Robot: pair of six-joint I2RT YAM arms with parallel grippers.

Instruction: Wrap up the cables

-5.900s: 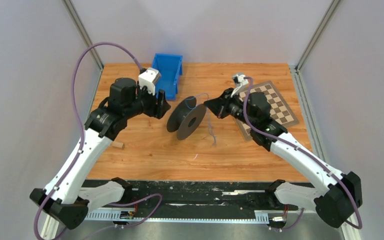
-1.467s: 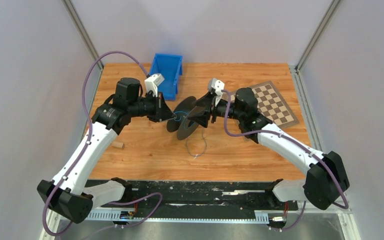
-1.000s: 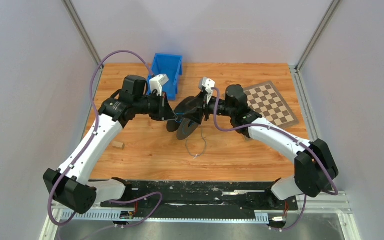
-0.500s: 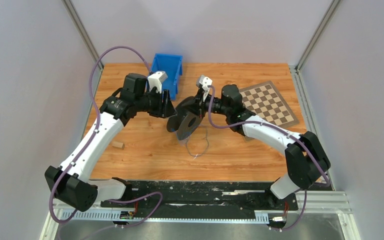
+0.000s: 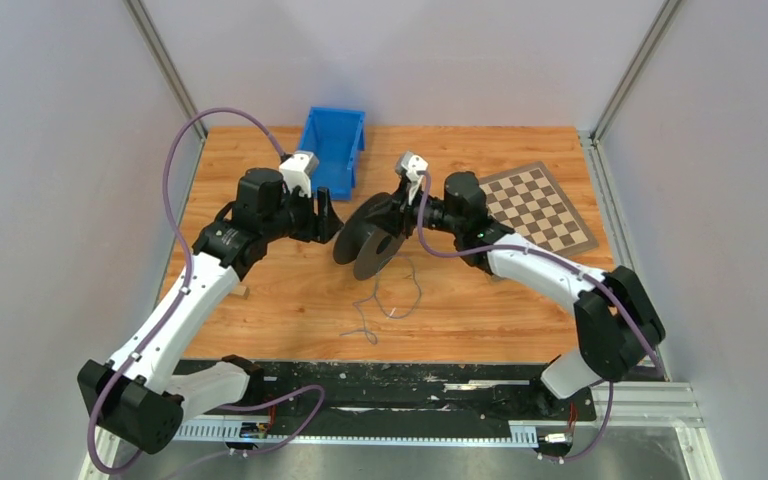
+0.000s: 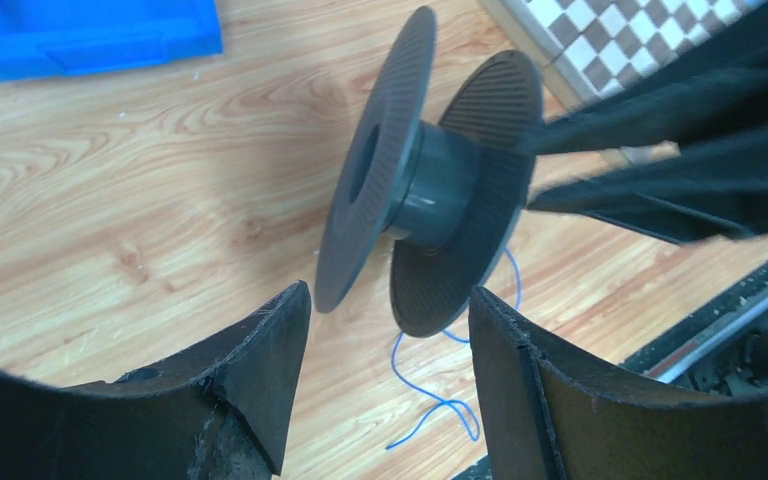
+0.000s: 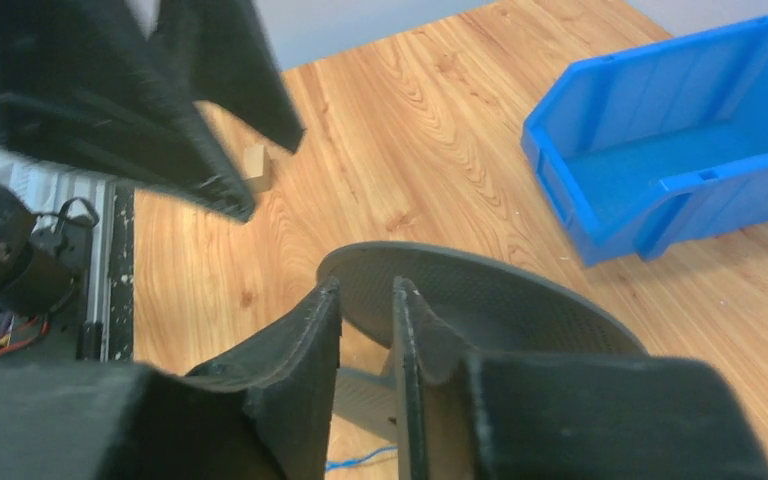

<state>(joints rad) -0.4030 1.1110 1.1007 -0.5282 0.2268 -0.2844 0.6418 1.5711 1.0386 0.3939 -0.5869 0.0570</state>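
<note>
The cables, one thin blue wire (image 5: 400, 295), lie in loose curls on the wood just in front of a black spool (image 5: 368, 245); one end trails toward the near edge. The spool stands tilted on its rims. My left gripper (image 5: 328, 218) is open just left of the spool and holds nothing. In the left wrist view its fingers frame the spool (image 6: 430, 185) and the wire (image 6: 440, 400). My right gripper (image 5: 388, 212) sits at the spool's far flange (image 7: 480, 290). Its jaws (image 7: 367, 287) stand a narrow gap apart with part of the spool visible between them. A bit of wire (image 7: 360, 462) shows below.
A blue bin (image 5: 335, 140) stands at the back, just behind the left gripper. A checkerboard mat (image 5: 540, 205) lies at the right under the right arm. A small wooden block (image 5: 237, 290) rests near the left arm. Metal frame posts border the table.
My left gripper has opened and drawn back left from the spool. The wire has dropped and spread toward the near edge. My right gripper closed at the spool, then parted slightly.
</note>
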